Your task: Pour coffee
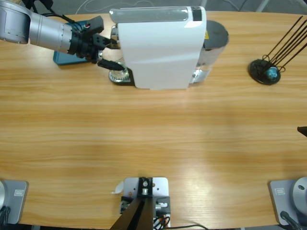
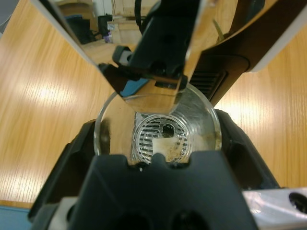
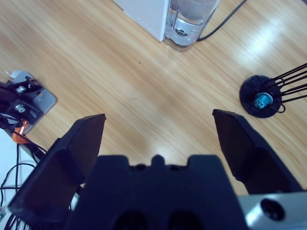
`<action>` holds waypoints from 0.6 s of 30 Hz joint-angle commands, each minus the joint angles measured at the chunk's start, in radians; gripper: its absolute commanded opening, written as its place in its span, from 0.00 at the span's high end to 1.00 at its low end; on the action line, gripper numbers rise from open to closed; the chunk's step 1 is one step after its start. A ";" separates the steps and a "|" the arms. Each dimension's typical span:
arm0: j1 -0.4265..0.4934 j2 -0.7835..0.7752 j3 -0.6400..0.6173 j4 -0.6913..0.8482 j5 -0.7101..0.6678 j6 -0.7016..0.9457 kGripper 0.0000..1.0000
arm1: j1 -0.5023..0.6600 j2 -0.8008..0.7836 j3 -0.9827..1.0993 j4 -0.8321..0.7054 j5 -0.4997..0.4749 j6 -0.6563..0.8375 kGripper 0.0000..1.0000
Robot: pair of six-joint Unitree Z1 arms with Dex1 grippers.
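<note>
Under machine spout [image 2: 163, 52], glass tumbler [image 2: 158, 127] (coffee dregs [image 2: 180, 151]), left claw [image 2: 158, 158] clasping

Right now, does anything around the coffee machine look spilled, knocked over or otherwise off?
Nothing stands out. The glass tumbler sits upright on the drip grate under the spout of the coffee machine, between the left gripper's jaws. I see no puddle on the table. The right gripper hangs open over bare wood.

high view straight down, wrist views close, all showing coffee machine [image 1: 160, 45]
</note>
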 commanded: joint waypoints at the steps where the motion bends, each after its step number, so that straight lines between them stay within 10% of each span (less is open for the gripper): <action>1: -0.013 0.046 0.003 0.008 0.016 -0.022 0.04 | 0.005 -0.016 0.017 0.010 -0.014 -0.006 0.00; 18: 0.136 -0.174 0.138 0.008 -0.141 -0.030 0.04 | 0.005 0.031 -0.062 0.066 -0.024 -0.007 0.00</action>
